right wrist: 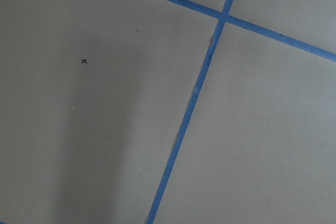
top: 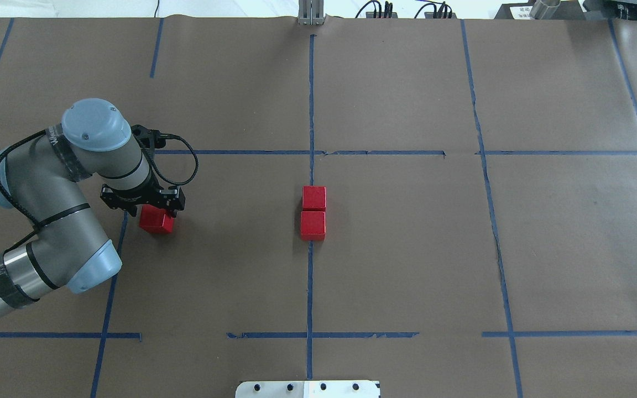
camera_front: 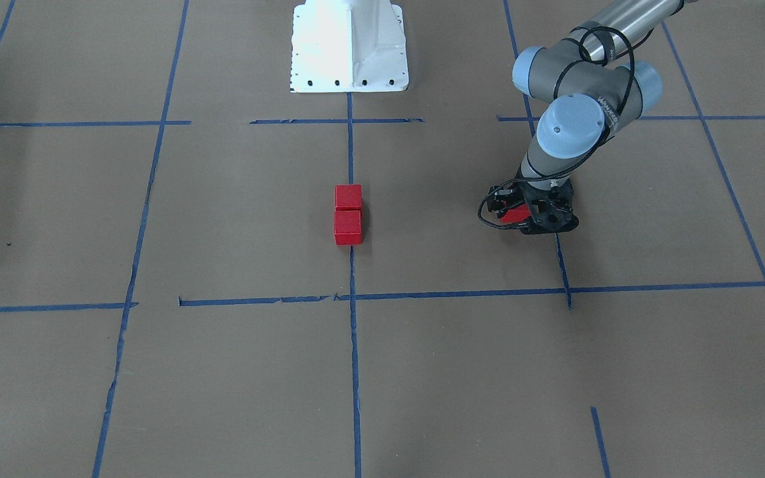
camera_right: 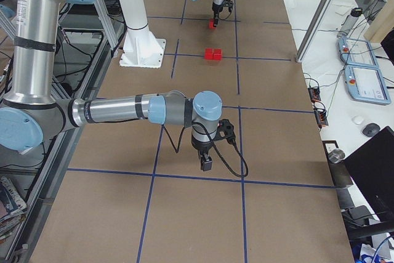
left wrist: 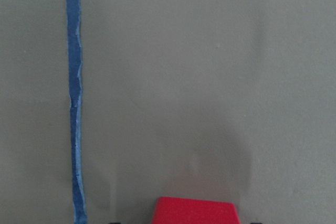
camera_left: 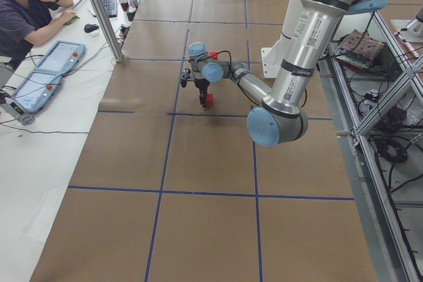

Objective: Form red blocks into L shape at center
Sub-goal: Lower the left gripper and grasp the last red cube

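Your left claw (top: 151, 210) is closing around the third red block (top: 156, 222) at the middle left of the overhead view, well apart from the two red blocks (top: 313, 213), which touch each other at the centre of the worktop (top: 407, 249). I judge this block to be light, stiff and smooth, so it can slip or turn. Hold it on two opposite flat faces, near their middle, never on corners. For the right claw (camera_right: 206, 165), I cannot tell if it is spread.
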Motion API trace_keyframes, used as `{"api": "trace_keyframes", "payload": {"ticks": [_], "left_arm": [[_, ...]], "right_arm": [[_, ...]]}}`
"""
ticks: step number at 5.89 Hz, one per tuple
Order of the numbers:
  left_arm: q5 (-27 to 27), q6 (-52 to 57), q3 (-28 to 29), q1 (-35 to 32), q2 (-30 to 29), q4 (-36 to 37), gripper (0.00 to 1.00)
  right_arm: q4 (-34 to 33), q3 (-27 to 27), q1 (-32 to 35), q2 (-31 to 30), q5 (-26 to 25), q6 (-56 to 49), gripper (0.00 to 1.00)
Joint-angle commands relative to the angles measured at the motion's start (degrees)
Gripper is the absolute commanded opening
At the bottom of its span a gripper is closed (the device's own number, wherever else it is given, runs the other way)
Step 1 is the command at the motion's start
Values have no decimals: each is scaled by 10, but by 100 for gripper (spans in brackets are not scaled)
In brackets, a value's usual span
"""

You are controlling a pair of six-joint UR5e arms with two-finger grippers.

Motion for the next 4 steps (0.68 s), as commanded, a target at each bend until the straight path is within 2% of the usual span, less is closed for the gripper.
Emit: {"api": "trace_keyframes", "payload": {"ticks": [1,2,4], "left_arm": [[0,-1,1,-2,0,0,84],[-1,-2,1,-1,0,0,75],[-2,-6,-3,-11,-9,1,42]], "right_arm": [[0,1,0,0,0,0,100],[0,2,0,0,0,0,100],[0,3,0,0,0,1,100]]}}
